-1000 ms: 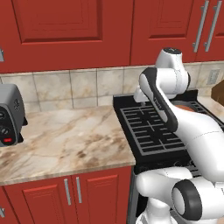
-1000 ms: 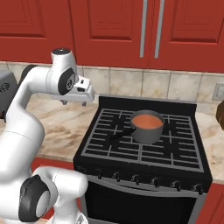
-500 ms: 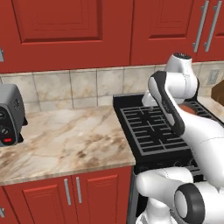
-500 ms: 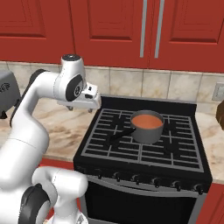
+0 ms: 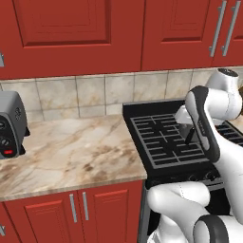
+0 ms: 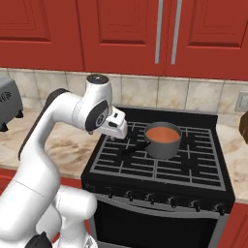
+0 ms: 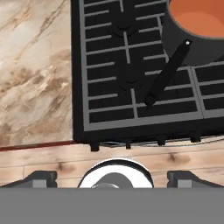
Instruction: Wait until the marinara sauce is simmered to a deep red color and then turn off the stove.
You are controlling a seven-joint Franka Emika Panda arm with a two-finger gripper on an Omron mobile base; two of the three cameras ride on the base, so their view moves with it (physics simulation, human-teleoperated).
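1. The stove (image 6: 160, 162) stood between stretches of marble bench (image 5: 71, 152). We judged it rigid and fixed. The parts to take hold of were the long oven door handle and the small front knobs (image 6: 172, 200), which looked stiff and slick and would want a pinch and a twist.
2. The grey saucepan (image 6: 163, 141) sat on the grates toward the back, its dark handle (image 7: 168, 73) pointing to the front left. We judged it fairly heavy and prone to slop, best left untouched.
3. The marinara sauce (image 6: 162, 133) filled the pan near its rim, a smooth orange-red, to our eye not yet deep red.
4. The pincer (image 6: 116, 136) hung over the stove's left grates, jaws spread wide, holding nothing.
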